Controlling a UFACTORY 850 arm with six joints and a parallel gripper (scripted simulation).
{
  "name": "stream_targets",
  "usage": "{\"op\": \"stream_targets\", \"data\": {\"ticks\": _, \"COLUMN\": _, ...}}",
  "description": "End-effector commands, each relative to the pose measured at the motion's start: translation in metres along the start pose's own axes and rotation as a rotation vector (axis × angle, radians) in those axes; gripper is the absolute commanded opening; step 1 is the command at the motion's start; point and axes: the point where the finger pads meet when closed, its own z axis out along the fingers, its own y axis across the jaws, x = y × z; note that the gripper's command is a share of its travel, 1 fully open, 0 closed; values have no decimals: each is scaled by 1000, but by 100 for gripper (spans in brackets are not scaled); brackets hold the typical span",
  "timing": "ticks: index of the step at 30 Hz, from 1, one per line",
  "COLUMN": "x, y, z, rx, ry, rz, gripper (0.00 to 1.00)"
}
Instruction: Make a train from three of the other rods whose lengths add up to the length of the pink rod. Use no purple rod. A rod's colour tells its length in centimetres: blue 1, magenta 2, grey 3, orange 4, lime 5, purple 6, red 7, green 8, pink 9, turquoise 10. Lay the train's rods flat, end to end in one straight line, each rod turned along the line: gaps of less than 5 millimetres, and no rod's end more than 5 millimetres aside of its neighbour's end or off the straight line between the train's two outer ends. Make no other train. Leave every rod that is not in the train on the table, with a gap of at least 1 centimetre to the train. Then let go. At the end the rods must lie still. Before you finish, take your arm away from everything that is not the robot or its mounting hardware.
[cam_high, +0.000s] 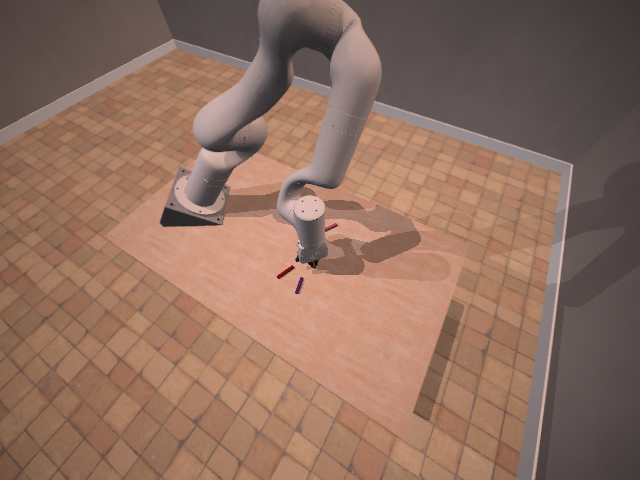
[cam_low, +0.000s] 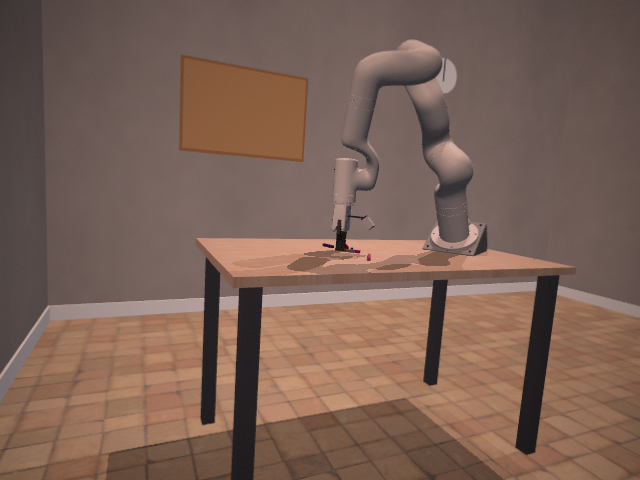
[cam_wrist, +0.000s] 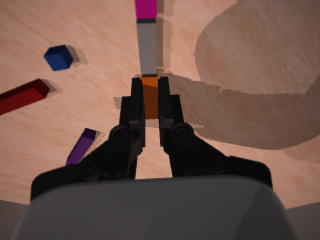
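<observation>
Rods on the table (cam_high: 351, 330) (cam_low: 403, 271). The fingers (cam_high: 313, 263) (cam_low: 340, 246) are down near the surface, clenched on the orange rod (cam_high: 313, 265) (cam_wrist: 150, 102), one either side of it.

Train: magenta rod (cam_low: 357, 251) (cam_wrist: 146, 9), then grey rod (cam_wrist: 148, 47), then orange, by the wrist view. Two, three and four add up to pink's nine, so the choice looks right. Magenta and grey lie end to end. Orange points along their line, its end at or very near grey's; cannot tell whether the gap and sideways offset pass, nor whether orange bears fully on the table.

Spares: blue rod (cam_high: 297, 259) (cam_low: 352, 249) (cam_wrist: 59, 58), red rod (cam_high: 285, 272) (cam_low: 346, 246) (cam_wrist: 22, 96) and purple rod (cam_high: 299, 285) (cam_low: 328, 245) (cam_wrist: 81, 146) lie off to one side, apart from the train. Pink rod (cam_high: 331, 227) (cam_low: 369, 256) lies beyond the magenta end; its clearance wants a check.

Left to do: settle orange if needed, release, lift straight up, withdraw. Likely risk: a finger dragging orange askew on opening.
</observation>
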Motion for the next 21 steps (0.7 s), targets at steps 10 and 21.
{"op": "stream_targets", "data": {"ticks": 10, "x": 0, "y": 0, "z": 0, "rx": 0, "ry": -1, "rz": 0, "gripper": 4}}
{"op": "stream_targets", "data": {"ticks": 21, "x": 0, "y": 0, "z": 0, "rx": 0, "ry": -1, "rz": 0, "gripper": 8}}
